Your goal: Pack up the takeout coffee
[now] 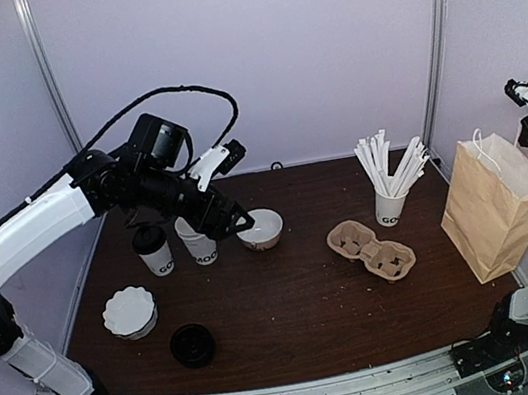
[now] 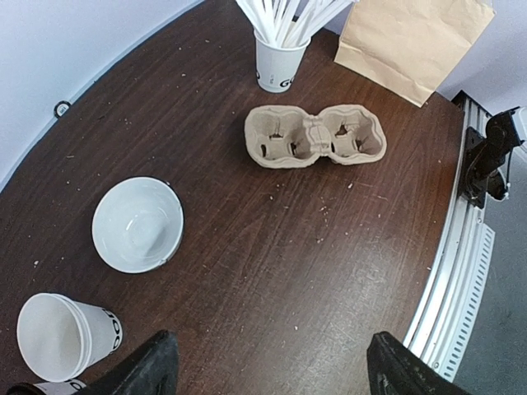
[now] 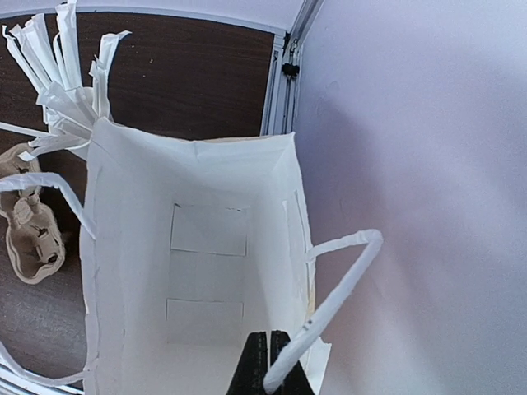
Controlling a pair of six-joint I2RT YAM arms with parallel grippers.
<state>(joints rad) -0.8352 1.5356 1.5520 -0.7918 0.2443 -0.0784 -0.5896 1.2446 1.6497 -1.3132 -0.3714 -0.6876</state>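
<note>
— Takeout coffee (image 1: 153,251)?
— Upright on the counter (image 1: 292,304), far left, beside the lidless cup (image 1: 198,241).
— Left fingers (image 1: 231,220)?
— Spread wide, empty, near that cup.
— Right fingers (image 3: 268,366)?
— Closed above the open paper bag (image 3: 206,271), against its handle (image 3: 342,284); grip unclear.

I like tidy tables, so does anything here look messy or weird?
A round black plastic lid lies loose near the front edge, apart from the lidless white paper cup. Pale crumbs dot the dark brown table. Nothing is spilled.
</note>
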